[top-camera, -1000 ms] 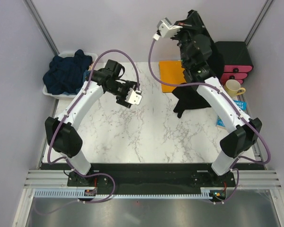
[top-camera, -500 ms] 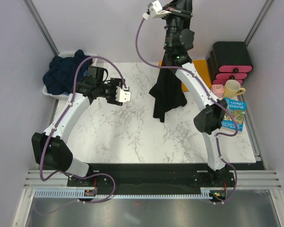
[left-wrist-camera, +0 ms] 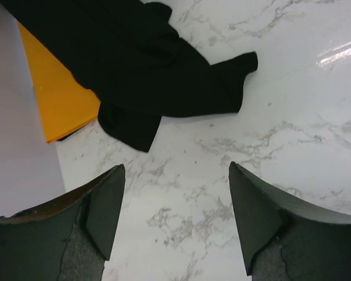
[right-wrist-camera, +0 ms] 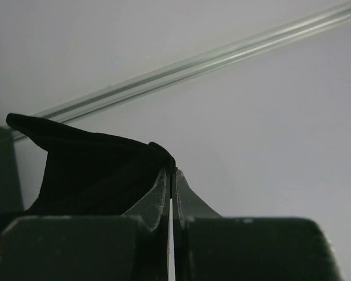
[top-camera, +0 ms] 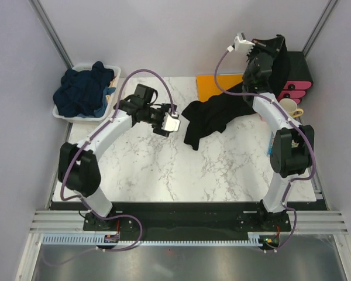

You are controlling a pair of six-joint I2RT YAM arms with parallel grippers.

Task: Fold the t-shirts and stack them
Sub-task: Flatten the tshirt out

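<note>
Orange sheet (left-wrist-camera: 61, 102) partly beneath black t-shirt (left-wrist-camera: 140, 70)

The top camera looks down on the whole worktop (top-camera: 164, 170). The left wrist camera, close above it, shares the black t-shirt (left-wrist-camera: 134, 70). The right wrist camera faces the wall (right-wrist-camera: 251, 117).

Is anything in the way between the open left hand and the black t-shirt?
Nothing visible. In the left wrist view only bare marble table lies between the left hand and the black t-shirt; the orange sheet sits off to the side.
</note>
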